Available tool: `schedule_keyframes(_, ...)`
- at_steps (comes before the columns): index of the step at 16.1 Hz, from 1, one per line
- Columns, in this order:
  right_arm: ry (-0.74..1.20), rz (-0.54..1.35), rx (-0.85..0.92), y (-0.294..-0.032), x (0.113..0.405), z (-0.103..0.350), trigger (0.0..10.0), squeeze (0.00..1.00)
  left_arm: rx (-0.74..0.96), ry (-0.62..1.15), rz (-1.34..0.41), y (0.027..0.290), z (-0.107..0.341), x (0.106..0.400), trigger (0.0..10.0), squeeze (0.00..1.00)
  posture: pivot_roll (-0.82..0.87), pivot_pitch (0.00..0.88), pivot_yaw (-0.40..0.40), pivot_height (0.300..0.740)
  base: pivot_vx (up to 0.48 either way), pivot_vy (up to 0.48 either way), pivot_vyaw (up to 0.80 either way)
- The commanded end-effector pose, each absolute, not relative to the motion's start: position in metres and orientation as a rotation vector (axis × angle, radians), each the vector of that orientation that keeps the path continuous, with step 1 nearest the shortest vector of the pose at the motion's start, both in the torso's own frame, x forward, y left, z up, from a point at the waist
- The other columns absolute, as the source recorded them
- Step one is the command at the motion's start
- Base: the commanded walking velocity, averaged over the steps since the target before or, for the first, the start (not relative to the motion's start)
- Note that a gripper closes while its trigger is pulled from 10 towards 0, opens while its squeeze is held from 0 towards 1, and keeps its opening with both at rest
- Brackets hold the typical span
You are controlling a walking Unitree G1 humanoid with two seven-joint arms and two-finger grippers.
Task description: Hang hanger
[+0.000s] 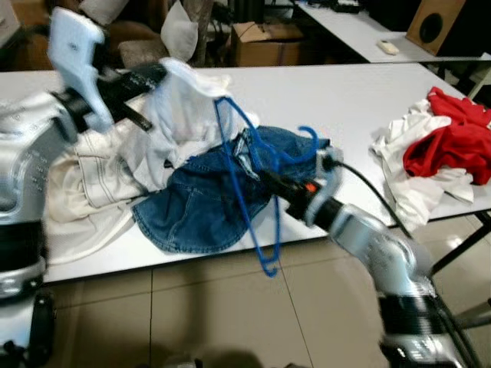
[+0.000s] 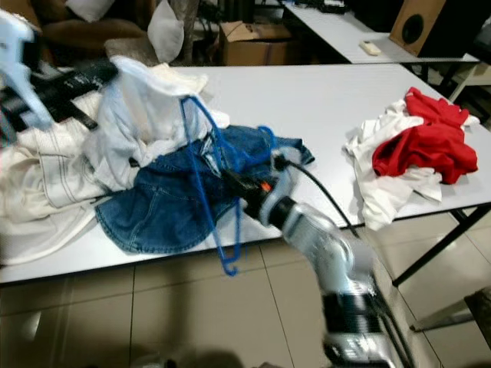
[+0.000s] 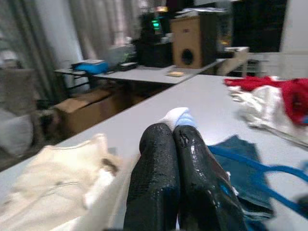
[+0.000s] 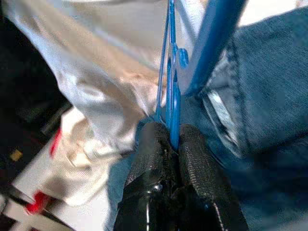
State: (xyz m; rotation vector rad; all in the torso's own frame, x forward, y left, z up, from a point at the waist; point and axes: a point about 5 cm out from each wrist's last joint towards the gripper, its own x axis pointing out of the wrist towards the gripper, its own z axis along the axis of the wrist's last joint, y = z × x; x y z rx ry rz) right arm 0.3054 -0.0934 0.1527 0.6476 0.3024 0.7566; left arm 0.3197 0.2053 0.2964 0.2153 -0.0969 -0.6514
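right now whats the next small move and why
Probably work the blue hanger into the white shirt. The right pincer is shut on its wire, and holds it up in front of the clothes pile, one end hanging past the table edge. The left pincer holds the white shirt.

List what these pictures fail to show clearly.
- Blue hanger: where its upper bar runs under the white shirt, both eye views.
- Left gripper: the pinched cloth's extent, hidden behind the closed jaws.
- Left arm: blurred, left eye view.
- Cream garment: cut off by the frame edge.
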Motion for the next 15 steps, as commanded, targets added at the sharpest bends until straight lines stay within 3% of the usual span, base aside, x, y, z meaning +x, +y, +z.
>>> schedule_keyframes(1, 0.298, 0.732, 0.671, -0.1, 0.308, 0.154, 10.0, 0.0, 0.227, -0.109, -0.675, 0.202, 0.299, 0.317, 0.0, 0.0, -0.08, 0.0, -0.071, 0.74, 0.0, 0.0, 0.0)
schedule_keyframes(4, 0.306, 0.635, 0.849, -0.094, 0.335, 0.161, 10.0, 0.0, 0.243, -0.063, -0.73, 0.201, 0.292, 0.313, 0.0, 0.0, -0.07, 0.0, -0.073, 0.74, 0.0, 0.0, 0.0)
schedule_keyframes(6, 0.306, 0.635, 0.849, -0.094, 0.335, 0.161, 10.0, 0.0, 0.243, -0.063, -0.73, 0.201, 0.292, 0.313, 0.0, 0.0, -0.07, 0.0, -0.073, 0.74, 0.0, 0.0, 0.0)
schedule_keyframes(7, 0.275, 0.588, 0.957, -0.094, 0.345, 0.167, 10.0, 0.0, 0.248, -0.011, -0.761, 0.201, 0.283, 0.31, 0.0, 0.0, -0.06, 0.0, -0.073, 0.74, 0.0, 0.0, 0.0)
schedule_keyframes(10, 0.242, 0.577, 1.208, -0.08, 0.362, 0.184, 10.0, 0.0, 0.231, 0.142, -1.019, 0.174, 0.247, 0.291, 0.0, 0.0, -0.06, 0.0, -0.062, 0.74, 0.0, 0.0, 0.0)
schedule_keyframes(12, 0.241, 0.585, 1.288, -0.072, 0.365, 0.19, 10.0, 0.0, 0.273, 0.204, -1.112, 0.167, 0.235, 0.284, 0.0, 0.0, -0.06, 0.0, -0.057, 0.74, 0.0, 0.0, 0.0)
schedule_keyframes(15, 0.254, 0.588, 1.306, -0.062, 0.366, 0.19, 10.0, 0.0, 0.211, 0.158, -1.156, 0.157, 0.241, 0.285, 0.0, 0.0, -0.06, 0.0, -0.051, 0.74, 0.0, 0.0, 0.0)
